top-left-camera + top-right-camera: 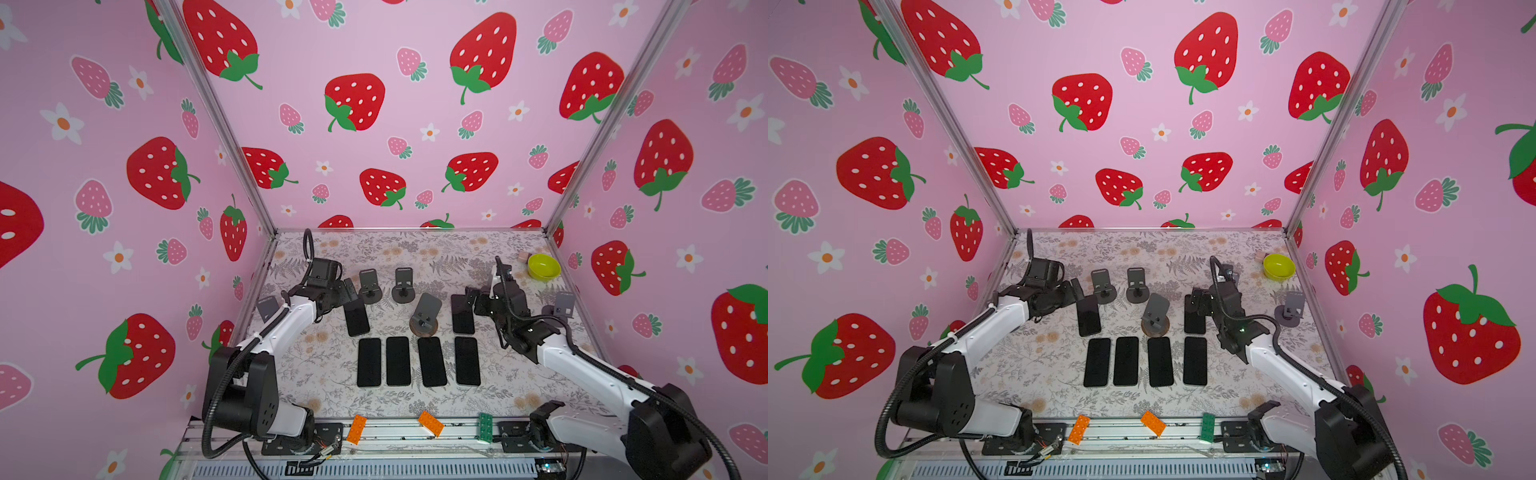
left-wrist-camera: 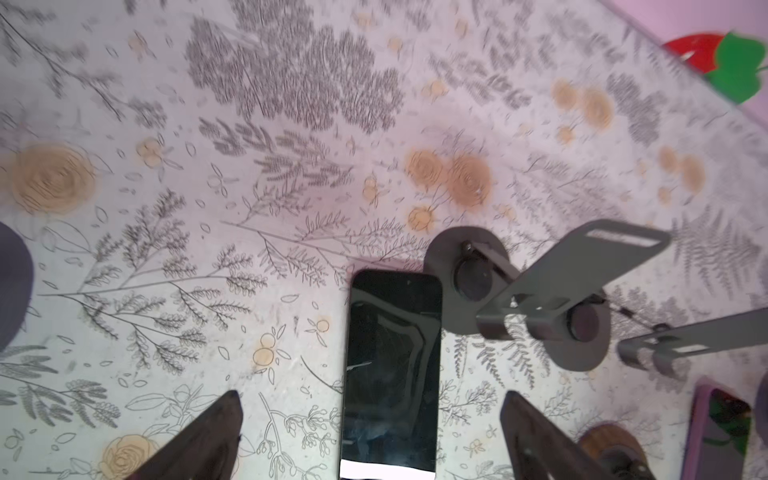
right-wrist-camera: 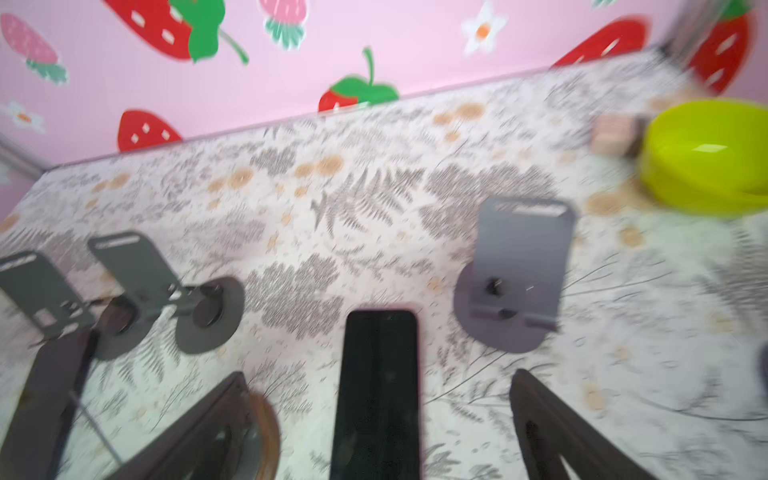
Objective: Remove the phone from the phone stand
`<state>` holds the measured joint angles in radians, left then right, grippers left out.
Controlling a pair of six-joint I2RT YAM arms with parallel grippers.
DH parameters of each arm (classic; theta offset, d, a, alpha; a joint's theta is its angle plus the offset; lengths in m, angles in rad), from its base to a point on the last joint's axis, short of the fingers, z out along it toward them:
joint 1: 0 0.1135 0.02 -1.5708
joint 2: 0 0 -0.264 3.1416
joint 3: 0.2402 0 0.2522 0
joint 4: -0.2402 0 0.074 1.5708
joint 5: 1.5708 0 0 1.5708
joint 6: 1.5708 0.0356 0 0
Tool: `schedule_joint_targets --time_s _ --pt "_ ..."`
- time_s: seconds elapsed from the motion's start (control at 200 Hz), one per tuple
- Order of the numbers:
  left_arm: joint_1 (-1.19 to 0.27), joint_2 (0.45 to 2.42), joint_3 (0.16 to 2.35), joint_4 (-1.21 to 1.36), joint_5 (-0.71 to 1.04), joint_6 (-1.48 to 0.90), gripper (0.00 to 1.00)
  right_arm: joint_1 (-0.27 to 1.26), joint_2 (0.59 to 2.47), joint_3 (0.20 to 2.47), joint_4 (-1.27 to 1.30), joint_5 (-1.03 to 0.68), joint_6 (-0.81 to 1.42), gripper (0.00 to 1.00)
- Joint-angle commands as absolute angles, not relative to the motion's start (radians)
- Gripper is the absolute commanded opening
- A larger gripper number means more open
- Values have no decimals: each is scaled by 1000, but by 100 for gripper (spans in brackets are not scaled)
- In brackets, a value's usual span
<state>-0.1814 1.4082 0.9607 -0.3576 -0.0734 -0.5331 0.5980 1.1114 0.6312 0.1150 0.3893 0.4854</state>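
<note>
Phone [image 2: 392, 365] lies flat between left fingers [image 2: 212, 440], touching neither.

legible text: none | phones [image 1: 369, 361]: no readable marks | phone stands [image 1: 403, 284]: no readable brand

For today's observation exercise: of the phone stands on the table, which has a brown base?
The middle stand, just behind the row of four phones: its round base is brown; the other visible bases are grey.
</note>
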Motion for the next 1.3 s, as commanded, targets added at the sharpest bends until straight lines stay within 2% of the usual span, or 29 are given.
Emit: schedule_joint_targets --time_s 0.0,0.135,0.265,0.325,0.405,0.52,0.605,0.665,0.971,1.296 --pt "-190 1318 909 -266 -179 -483 99 642 1009 583 196 721 363 100" --pt "-198 1222 775 -49 -218 -353 99 643 850 457 344 794 305 100" --pt "-207 1150 552 329 -275 -269 99 635 749 275 628 869 156 100" --pt "-207 1148 523 402 -288 -248 99 617 712 247 643 811 171 100" --pt "-207 1197 606 321 -226 -203 99 587 707 251 617 665 208 100" --pt "-214 1314 744 188 -93 -254 99 578 766 276 558 680 306 100" --pt "-232 1389 814 114 -122 -452 99 577 798 302 528 659 340 100" --pt "-248 1450 879 48 -111 -506 99 577 807 313 528 642 338 100" --pt "-333 1603 1044 -49 -170 -451 99 575 823 337 526 629 307 100" --pt "-345 1789 1200 -129 -190 -418 100 575 818 348 527 611 284 100"
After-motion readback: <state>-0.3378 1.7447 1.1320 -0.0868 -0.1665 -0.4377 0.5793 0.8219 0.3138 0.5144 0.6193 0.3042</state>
